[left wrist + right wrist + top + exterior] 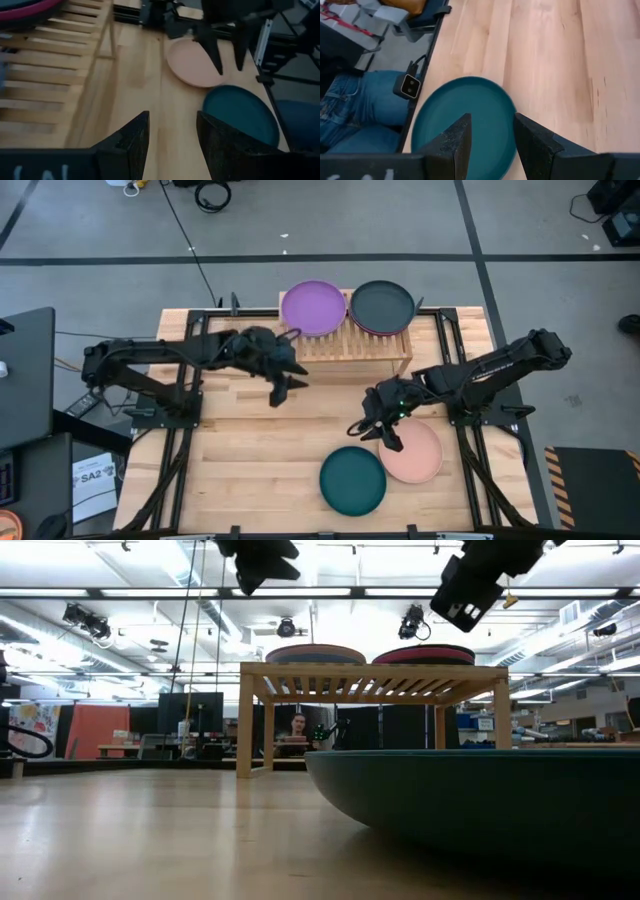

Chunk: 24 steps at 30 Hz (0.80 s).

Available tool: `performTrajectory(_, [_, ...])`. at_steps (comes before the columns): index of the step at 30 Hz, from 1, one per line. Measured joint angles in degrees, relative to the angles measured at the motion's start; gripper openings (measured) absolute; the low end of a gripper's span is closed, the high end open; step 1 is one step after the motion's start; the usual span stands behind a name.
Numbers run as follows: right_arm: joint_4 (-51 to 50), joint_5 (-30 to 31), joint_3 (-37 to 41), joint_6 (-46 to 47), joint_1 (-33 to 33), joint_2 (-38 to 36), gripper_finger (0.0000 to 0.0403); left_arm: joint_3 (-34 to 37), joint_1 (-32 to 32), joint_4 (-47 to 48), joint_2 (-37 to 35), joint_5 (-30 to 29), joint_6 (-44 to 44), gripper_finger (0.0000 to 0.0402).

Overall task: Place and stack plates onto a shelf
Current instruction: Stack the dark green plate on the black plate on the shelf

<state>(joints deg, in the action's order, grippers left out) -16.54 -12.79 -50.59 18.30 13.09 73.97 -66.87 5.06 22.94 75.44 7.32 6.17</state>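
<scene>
The light-wood shelf (345, 348) stands at the table's far middle. On its slats rest a purple plate (314, 308) and a charcoal plate (382, 304); the charcoal one lies on a magenta plate (425, 656). A dark teal plate (353, 480) and a peach plate (415, 452) lie flat on the table near the near edge. My left gripper (285, 388) hangs open above bare planks, just in front of the shelf. My right gripper (388, 438) is open too, raised over the peach plate's left rim, with the teal plate (465, 120) below it.
Black frame rails (470, 440) run along both sides of the table. A person in jeans (360, 105) sits beyond the table's near edge. Bare planks (250, 450) lie left of the teal plate. Both grippers show high above the table in the low view.
</scene>
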Motion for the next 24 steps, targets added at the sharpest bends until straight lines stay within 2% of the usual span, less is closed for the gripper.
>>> performTrajectory(11, [-0.09,8.65,0.00,2.78,4.93,0.52,0.0150,0.00,-4.98,-0.03,0.04,-3.27,0.00,0.0169])
performTrajectory(21, [0.25,8.64,0.00,2.70,5.96,10.80,0.0150,0.00,-5.35,-0.04,0.04,-3.28,0.20,0.0169])
performTrajectory(24, [2.32,5.73,0.04,2.47,5.43,13.45,0.0150,0.00,-5.35,-0.02,0.04,-3.28,0.20,0.0169])
